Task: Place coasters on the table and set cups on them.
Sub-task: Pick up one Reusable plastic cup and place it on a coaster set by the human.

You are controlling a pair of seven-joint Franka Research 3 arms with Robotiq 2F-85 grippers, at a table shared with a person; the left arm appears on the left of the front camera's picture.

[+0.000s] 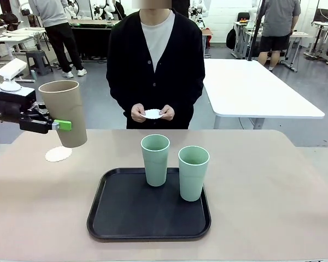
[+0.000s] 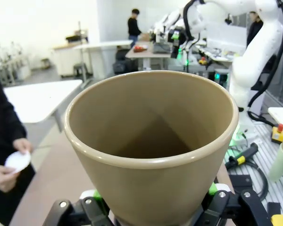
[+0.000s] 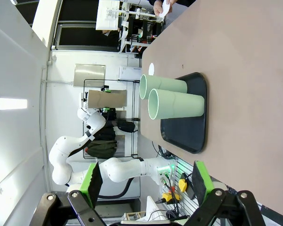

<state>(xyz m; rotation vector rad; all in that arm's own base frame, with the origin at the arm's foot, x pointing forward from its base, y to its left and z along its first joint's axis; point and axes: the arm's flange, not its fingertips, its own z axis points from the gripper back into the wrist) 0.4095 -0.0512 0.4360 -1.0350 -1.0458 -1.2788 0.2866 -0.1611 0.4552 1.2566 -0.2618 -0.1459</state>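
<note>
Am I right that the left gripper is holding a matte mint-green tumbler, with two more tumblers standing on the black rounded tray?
Not quite: the front view shows the left gripper shut on the tan-brown matte tumbler; the two mint-green tumblers stand on the black tray.

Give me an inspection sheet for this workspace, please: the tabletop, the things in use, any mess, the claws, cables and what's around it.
Surface: beige table, bare apart from the job's things.
Job's things: tan cup held tilted off the table, well above a coaster; farther green cup and nearer green cup upright on the black tray; second coaster in the person's hands.
Clutter: nothing seen.
Claws: left claw shut on the tan cup; right claw open, empty.
Cables: black cable off the table, beside the arm's base.
Surroundings: person standing at the far side; white table behind.
</note>
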